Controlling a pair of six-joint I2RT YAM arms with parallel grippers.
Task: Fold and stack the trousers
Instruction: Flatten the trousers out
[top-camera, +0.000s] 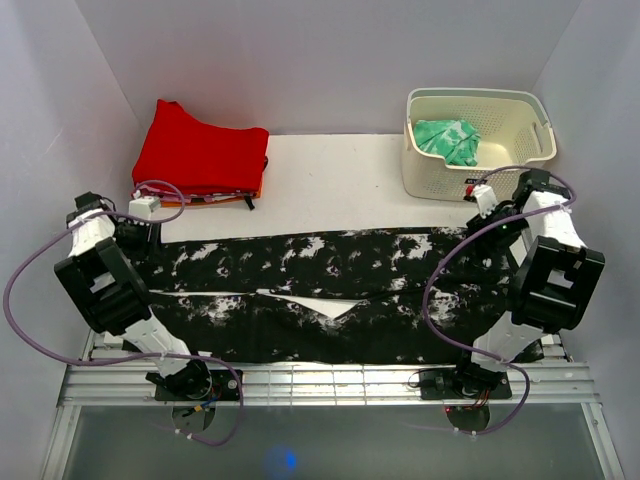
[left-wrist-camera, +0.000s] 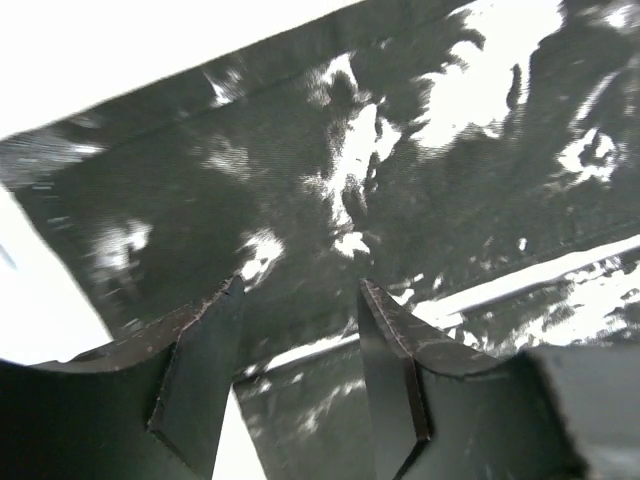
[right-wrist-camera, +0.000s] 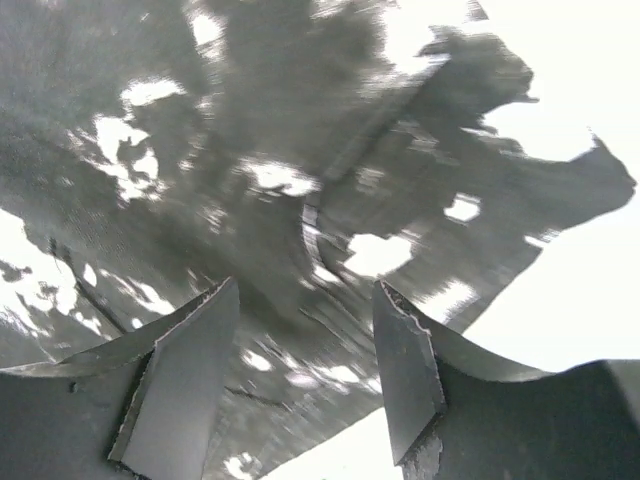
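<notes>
Across the near half of the white worktop (top-camera: 330, 170), the long black trousers with white splatter marks (top-camera: 320, 270) are lying spread flat, their long axis running left to right from one arm to the other. The two legs are lying side by side, one farther and one nearer, with a thin white gap showing between them on the left. On the right the cloth is joining into one piece, so the waist is probably pointing right and the hems left.

The left hand (left-wrist-camera: 300, 290) is hanging just above the far leg's left end, its fingers standing apart with nothing between them. The right hand (right-wrist-camera: 305, 290) is hovering over the right end, likewise spread and holding nothing. Each hand is sitting at an opposite end, likely so the pair can pinch both ends together and fold the thin cloth without it sagging.

The folded plain red garment (top-camera: 200, 155) is resting at the far left, probably marking the stack. The cream plastic basket (top-camera: 440, 178) holding a green patterned cloth (top-camera: 448, 140) is standing at the far right.
</notes>
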